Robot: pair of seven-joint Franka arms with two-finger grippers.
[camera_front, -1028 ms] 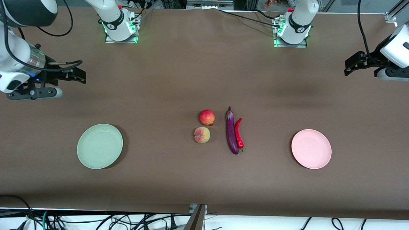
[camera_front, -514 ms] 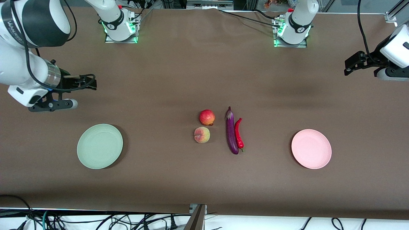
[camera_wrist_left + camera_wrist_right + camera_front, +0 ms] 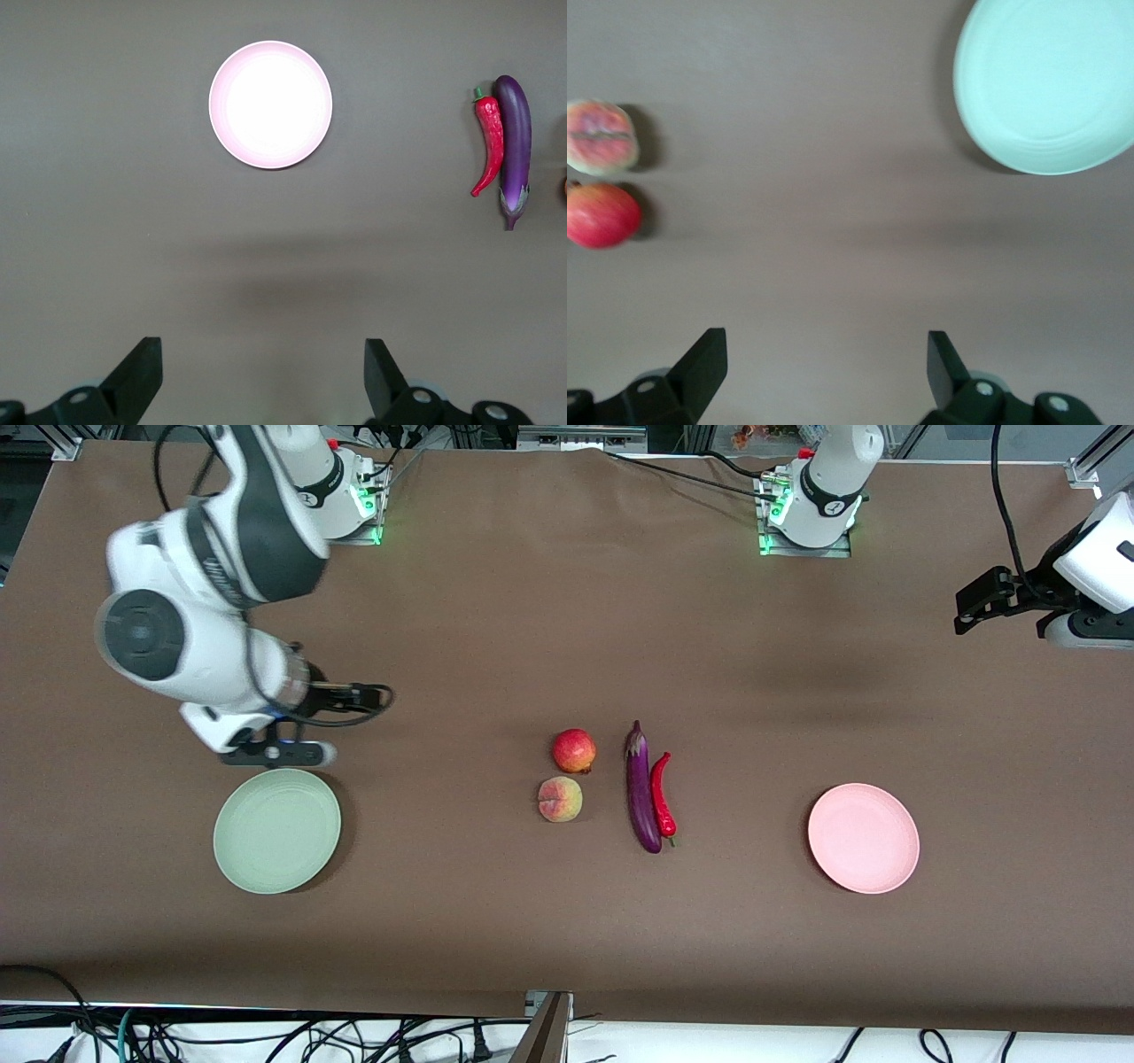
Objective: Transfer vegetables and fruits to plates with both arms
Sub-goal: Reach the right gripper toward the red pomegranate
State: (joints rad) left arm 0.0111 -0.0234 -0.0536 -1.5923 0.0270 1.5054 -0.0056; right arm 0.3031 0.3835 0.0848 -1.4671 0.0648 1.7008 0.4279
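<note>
A red pomegranate [image 3: 574, 750] and a pink-yellow peach [image 3: 560, 799] lie mid-table, the peach nearer the front camera. Beside them, toward the left arm's end, lie a purple eggplant [image 3: 642, 788] and a red chili [image 3: 662, 795], touching. The pale green plate [image 3: 276, 830] sits toward the right arm's end and the pale pink plate [image 3: 863, 837] toward the left arm's end. My right gripper [image 3: 359, 693] is open and empty over bare table beside the green plate; its wrist view [image 3: 824, 363] shows the peach [image 3: 601, 137], pomegranate [image 3: 601, 215] and green plate [image 3: 1050, 84]. My left gripper [image 3: 967, 609] waits open at its table end.
The left wrist view shows the open left gripper [image 3: 261, 376] over bare table, with the pink plate [image 3: 270, 104], chili [image 3: 488, 142] and eggplant [image 3: 515, 137] farther off. The arm bases [image 3: 802, 514] stand along the table's back edge. Cables hang below the front edge.
My right arm has swung in from its table end toward the middle and now hangs beside the green plate. The left arm and all the produce have not moved.
</note>
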